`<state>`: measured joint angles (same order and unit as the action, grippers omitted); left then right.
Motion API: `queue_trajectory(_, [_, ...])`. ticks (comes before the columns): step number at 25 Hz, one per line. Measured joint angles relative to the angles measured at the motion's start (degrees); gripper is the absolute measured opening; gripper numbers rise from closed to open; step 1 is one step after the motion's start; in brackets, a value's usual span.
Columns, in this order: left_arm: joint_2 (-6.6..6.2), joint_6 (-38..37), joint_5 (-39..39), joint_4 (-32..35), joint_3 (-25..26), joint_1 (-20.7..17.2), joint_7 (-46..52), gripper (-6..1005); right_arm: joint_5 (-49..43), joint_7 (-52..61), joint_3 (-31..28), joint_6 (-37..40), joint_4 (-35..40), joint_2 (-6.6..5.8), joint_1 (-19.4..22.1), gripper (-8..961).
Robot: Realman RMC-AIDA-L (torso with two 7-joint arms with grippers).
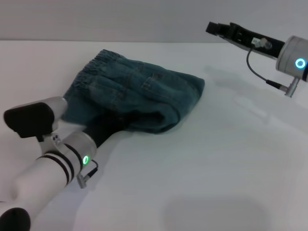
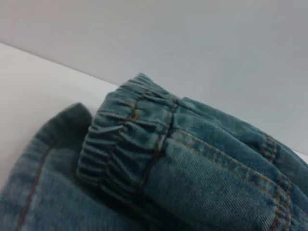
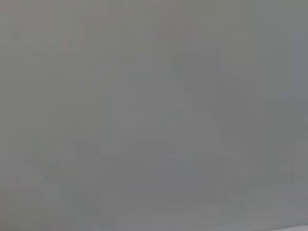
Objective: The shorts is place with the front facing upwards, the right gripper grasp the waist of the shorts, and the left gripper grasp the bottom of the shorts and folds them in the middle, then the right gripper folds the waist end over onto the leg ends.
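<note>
Both tools' states are impossible to tell: left tool (image 1: 111, 126) is touching the folded shorts (image 1: 139, 91); right tool (image 1: 219, 29) is hanging well apart.

Probably a lab: bare white table (image 1: 202, 183), plain wall (image 1: 120, 19).

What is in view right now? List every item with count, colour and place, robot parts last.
shorts: one, blue-green denim, folded into a bundle on the table, left of centre; elastic waistband on top at the left end.
table: one, white, under everything.
left gripper: one, black, at the shorts' near edge, fingers hidden by cloth; arm with green ring.
right gripper: one, black, raised at the far right, away from the shorts; arm with blue ring.
</note>
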<state>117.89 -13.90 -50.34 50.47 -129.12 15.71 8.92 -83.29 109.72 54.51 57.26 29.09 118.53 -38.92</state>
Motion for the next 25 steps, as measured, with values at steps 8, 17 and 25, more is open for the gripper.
queue_trajectory(8, [-0.14, 1.02, 0.72, 3.59, -1.78, -0.55, 0.29, 839, 0.13, -0.31, -0.11, -0.45, -0.09, 0.02, 0.91, 66])
queue_trajectory(17, [0.31, 1.83, 0.78, 4.83, -7.12, 4.74, 0.19, 837, -0.07, -0.31, -0.10, -0.34, 0.08, -0.06, 0.47, 80])
queue_trajectory(25, [-0.09, -3.93, 5.21, 4.44, -7.17, -1.01, -3.85, 834, -0.12, -0.59, -0.11, 0.25, -0.03, -0.12, 1.08, 92])
